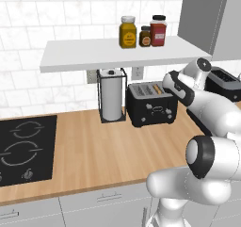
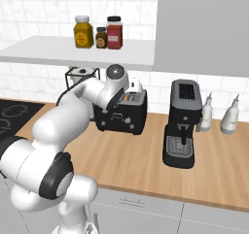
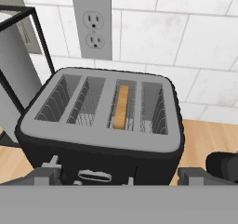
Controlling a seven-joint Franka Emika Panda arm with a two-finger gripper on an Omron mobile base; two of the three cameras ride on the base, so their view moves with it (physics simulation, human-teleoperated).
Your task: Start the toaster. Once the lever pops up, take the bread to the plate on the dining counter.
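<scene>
The toaster [image 3: 100, 121] sits in the centre of the hand view, a black four-slot box on the wood wall counter [image 1: 94, 150]. In the left base view it stands right of centre, just beside a paper towel holder [image 1: 112, 95] on its left. The bread [image 3: 121, 106] stands on edge in the third slot from the left, its tan crust showing just below the slot's rim. So the slice is loaded, and toasting has begun; the right lever is down in the hand view.

The gripper [image 3: 120, 177] hovers above and in front of the toaster, its two finger tips at the bottom corners of the hand view, spread wide and holding nothing. They straddle the toaster's front face without clearly touching it.

Judging from this, the task is at the wait for the pop-up: the arm is near the toaster, and pressing the lever is already done. Lifting the slice out and carrying it to the plate both remain.

A wall outlet [image 3: 92, 28] is at the upper left of the hand view; three spice jars [image 1: 143, 32] stand on the shelf above, and a black coffee machine [image 2: 182, 124] sits right of centre in the right base view.
</scene>
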